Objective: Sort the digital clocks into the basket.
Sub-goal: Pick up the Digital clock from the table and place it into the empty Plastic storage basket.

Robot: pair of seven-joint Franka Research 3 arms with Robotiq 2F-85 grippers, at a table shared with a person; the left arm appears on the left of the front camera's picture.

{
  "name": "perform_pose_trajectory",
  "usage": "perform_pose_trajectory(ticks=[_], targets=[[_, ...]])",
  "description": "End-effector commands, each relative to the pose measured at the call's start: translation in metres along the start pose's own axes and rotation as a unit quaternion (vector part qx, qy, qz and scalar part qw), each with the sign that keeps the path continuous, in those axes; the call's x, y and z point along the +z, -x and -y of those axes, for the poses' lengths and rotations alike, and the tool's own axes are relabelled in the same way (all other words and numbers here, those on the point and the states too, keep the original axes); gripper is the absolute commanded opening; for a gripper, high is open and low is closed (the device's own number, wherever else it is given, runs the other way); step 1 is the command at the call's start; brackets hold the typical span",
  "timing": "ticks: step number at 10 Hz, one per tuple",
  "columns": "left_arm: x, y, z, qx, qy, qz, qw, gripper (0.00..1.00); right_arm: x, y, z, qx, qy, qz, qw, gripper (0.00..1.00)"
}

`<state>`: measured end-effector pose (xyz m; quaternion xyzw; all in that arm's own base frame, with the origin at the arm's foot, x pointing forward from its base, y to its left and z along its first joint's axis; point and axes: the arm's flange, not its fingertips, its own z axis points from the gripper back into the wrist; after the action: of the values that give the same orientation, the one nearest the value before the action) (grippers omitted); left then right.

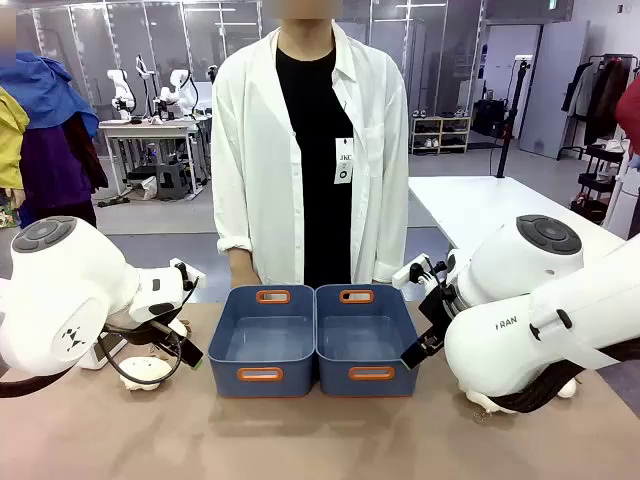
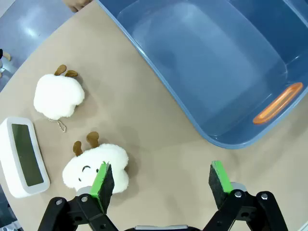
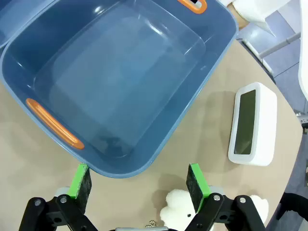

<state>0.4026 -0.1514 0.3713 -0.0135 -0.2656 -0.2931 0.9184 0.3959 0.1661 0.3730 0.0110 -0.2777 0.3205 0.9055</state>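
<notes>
left gripper (image 2: pixel 160 174): I'm seeing the fingers spread wide, gripping nothing, hovering over bare table (image 2: pixel 159 125) just off the left basket's (image 2: pixel 202 62) near corner.
right gripper (image 3: pixel 138 175): also spread and gripping nothing, hanging by the near corner of the right basket (image 3: pixel 120 72).
left clock (image 2: pixel 24 156): standing upright, screen facing sideways, well to the left of the left basket and clear of the fingers.
right clock (image 3: pixel 252 125): standing upright, screen facing sideways, to the right of the right basket, close to the table's edge.
baskets: sitting side by side with rims meeting, mid-table near the far edge, both showing bare floors. I can't tell which one is the target.
plush toys: far plush (image 2: pixel 58 96) and near plush (image 2: pixel 98 166) are lying between the left clock and the left basket, the near plush just beside one green pad (image 2: pixel 102 179). The third plush (image 3: pixel 178 204) is lying under the right gripper.
person (image 1: pixel 310 150): standing at the far edge behind the baskets.
</notes>
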Motion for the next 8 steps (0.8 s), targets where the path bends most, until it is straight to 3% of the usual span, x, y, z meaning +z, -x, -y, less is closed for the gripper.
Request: perform_pose_trajectory(ticks=[1,8], targets=[[0.0,0.0,0.0001,0.0,0.0,0.0,1.0,1.0,0.0,0.0,0.0,0.0,0.0,0.0,1.0,1.0],[0.0,0.0,0.0001,0.0,0.0,0.0,1.0,1.0,0.0,0.0,0.0,0.0,0.0,0.0,1.0,1.0]])
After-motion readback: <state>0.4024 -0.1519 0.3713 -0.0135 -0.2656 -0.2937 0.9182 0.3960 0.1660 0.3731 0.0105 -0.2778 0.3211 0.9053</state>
